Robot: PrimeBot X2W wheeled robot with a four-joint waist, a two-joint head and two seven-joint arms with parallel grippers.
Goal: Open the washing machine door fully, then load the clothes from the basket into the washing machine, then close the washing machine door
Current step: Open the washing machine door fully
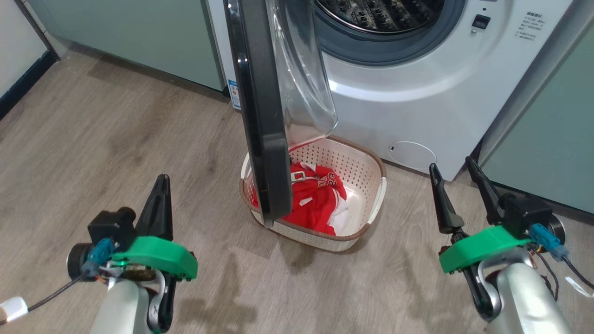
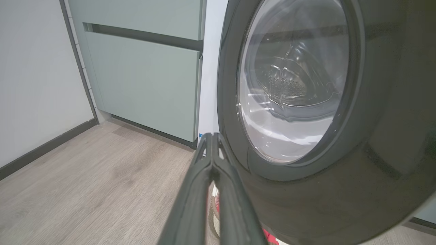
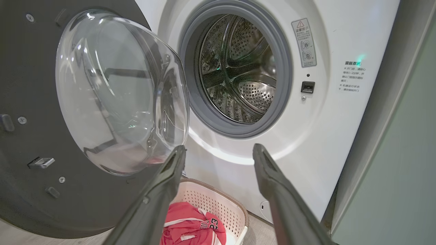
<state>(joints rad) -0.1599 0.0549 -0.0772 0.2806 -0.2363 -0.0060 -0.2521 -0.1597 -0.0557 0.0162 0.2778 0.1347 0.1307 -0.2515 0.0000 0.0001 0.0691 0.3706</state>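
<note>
Head view: the washing machine door [image 1: 262, 116] stands swung out from the washing machine [image 1: 441, 93], edge-on to the camera. Its glass bowl [image 1: 304, 69] is on the side facing the drum [image 1: 380, 11]. The basket [image 1: 371, 176] sits on the floor [image 1: 93, 139] directly in front of the machine, partly under the door's lower edge. The clothes [image 1: 315, 204], red with white trim, lie inside the basket. The left gripper [image 1: 162, 178] is at lower left, fingers pressed together and holding nothing, apart from the door. The right gripper [image 1: 451, 163] is at lower right, fingers spread with nothing between them, to the right of the basket.

Left wrist view: the two fingers meet at their tips, closed on nothing. The door's glossy black outer face is on the right, close beside the tips; contact cannot be determined. A pale green cabinet [image 2: 143, 81] stands left of the machine. A strip of red fabric shows low between the fingers, under the door.

Right wrist view: the fingers are wide apart and empty, pointing at the machine front below the grey gasket [image 3: 284, 85]. The door's inner side with the bowl is at left. The basket with the clothes lies low between the fingers.
</note>
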